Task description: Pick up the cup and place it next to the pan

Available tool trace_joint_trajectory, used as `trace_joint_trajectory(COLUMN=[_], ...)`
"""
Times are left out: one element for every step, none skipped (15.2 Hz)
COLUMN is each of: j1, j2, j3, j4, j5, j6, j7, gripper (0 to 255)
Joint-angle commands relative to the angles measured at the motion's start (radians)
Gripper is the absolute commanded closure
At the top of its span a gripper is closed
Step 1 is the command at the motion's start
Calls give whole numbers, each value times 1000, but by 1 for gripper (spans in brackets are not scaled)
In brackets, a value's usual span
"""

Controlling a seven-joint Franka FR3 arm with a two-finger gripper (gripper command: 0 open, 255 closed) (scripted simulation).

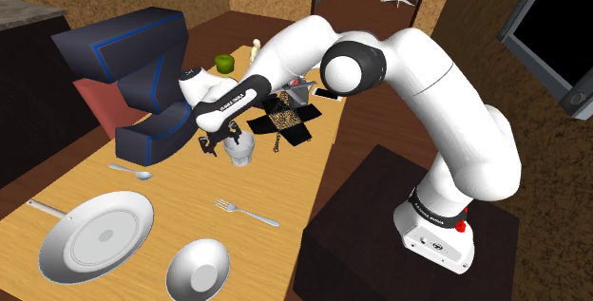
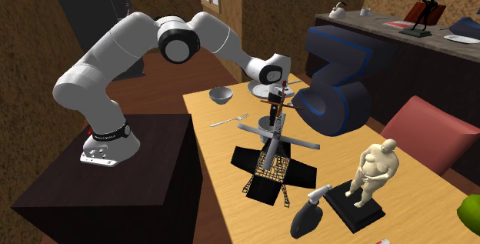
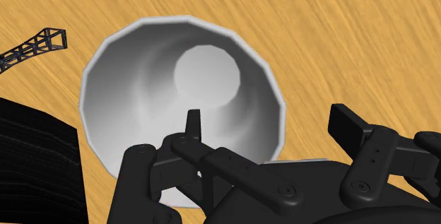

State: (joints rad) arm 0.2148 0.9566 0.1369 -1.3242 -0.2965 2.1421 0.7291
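Wooden table under brown walls, seen from the shoulder camera. At that view's far left a silver pan lies on the near corner, with a spoon just beyond it. Further back stands a large dark blue figure three. Next comes a grey bowl near the front edge. Near the table's middle, well apart from the pan, a pale grey cup stands upright, and the black gripper hangs directly over it. Right of the cup sits a black windmill model. From the wrist camera the gripper is spread wide. One finger reaches inside the cup's mouth. The other is outside its wall, with bare table showing between finger and rim. Nothing is clasped.
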Motion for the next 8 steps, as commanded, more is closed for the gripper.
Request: trace_joint_trajectory(j1=[0, 0, 0, 0, 0, 0, 0, 0], j2=[0, 0, 0, 0, 0, 0, 0, 0], j3=[0, 0, 0, 0, 0, 0, 0, 0], j4=[0, 0, 0, 0, 0, 0, 0, 0], j5=[0, 0, 0, 0, 0, 0, 0, 0], j6=[1, 1, 1, 1, 1, 1, 1, 1], j7=[0, 0, 0, 0, 0, 0, 0, 0], gripper=[0, 0, 0, 255, 255, 255, 255, 255])
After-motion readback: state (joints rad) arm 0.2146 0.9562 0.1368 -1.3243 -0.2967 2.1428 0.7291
